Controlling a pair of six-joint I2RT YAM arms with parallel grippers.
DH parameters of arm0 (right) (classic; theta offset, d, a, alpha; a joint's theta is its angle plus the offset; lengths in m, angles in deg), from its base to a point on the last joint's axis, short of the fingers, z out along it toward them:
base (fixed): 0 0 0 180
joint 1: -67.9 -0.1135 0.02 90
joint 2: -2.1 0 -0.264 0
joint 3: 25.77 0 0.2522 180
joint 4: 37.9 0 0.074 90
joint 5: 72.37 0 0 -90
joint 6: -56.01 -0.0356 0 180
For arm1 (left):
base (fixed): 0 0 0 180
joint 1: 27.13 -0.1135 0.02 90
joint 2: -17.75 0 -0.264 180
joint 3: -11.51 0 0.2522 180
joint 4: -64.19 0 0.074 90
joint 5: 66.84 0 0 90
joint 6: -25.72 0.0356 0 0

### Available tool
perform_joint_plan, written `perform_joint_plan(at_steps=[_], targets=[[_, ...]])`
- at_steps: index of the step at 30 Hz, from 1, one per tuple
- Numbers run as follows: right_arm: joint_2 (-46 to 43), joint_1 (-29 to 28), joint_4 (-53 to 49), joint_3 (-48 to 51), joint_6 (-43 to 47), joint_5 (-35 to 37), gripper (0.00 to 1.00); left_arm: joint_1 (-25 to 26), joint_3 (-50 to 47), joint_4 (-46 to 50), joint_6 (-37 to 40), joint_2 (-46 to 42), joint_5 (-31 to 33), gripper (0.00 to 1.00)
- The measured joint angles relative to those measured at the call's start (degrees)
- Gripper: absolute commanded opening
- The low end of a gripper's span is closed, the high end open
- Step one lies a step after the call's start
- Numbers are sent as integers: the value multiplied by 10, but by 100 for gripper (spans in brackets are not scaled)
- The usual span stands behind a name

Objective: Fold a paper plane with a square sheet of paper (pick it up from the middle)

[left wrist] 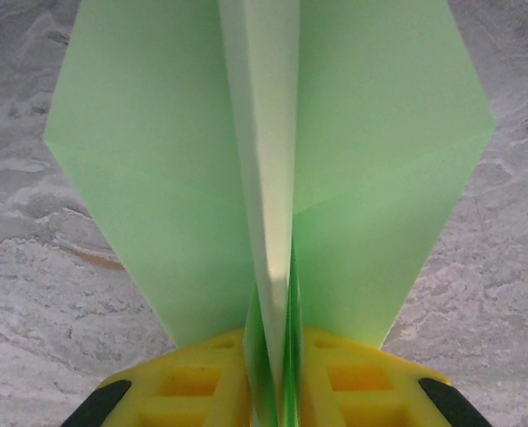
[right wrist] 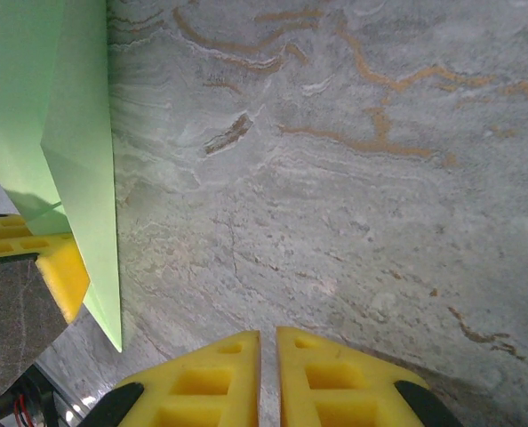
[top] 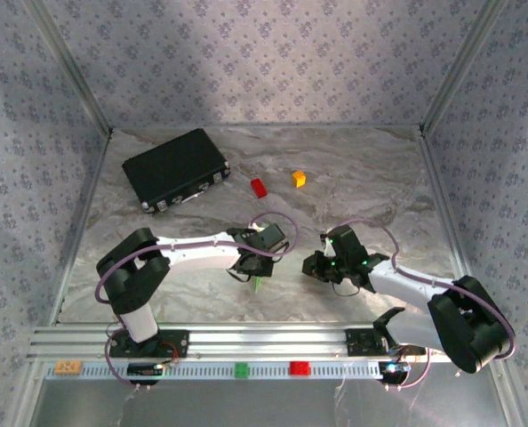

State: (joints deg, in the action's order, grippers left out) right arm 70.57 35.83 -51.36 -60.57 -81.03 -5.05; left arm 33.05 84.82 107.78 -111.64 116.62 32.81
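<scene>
The square sheet of paper stands folded into a pale green paper plane (left wrist: 157, 151), its two wings spread flat to either side of a raised centre fold. My left gripper (left wrist: 273, 342) is shut on that centre fold, with the yellow fingers (left wrist: 193, 378) pressed against both sides. From above, just a sliver of the plane (top: 260, 284) pokes out under the left gripper (top: 249, 269), a little above the marble table. In the right wrist view the plane (right wrist: 77, 133) hangs at the left edge. My right gripper (right wrist: 268, 342) is shut on nothing, close to the right of the plane over bare table (top: 315, 267).
A black case (top: 176, 168) lies at the back left. A red block (top: 259, 187) and an orange block (top: 299, 178) sit behind the grippers. On the front rail are a green block (top: 243, 370) and a red block (top: 299, 367). Patterned walls close three sides.
</scene>
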Motion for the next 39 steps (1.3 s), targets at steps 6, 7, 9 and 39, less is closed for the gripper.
perform_joint_plan(at_steps=[6, 7, 9, 39], targets=[[0, -1, 1, 0, -1, 0, 14, 0, 0, 0, 0, 3, 0, 17], [1, -1, 1, 0, -1, 0, 14, 0, 0, 0, 0, 4, 0, 17], [1, -1, 1, 0, -1, 0, 14, 0, 0, 0, 0, 4, 0, 17], [0, -2, 0, 0, -1, 0, 14, 7, 0, -20, -9, 23, 4, 28]])
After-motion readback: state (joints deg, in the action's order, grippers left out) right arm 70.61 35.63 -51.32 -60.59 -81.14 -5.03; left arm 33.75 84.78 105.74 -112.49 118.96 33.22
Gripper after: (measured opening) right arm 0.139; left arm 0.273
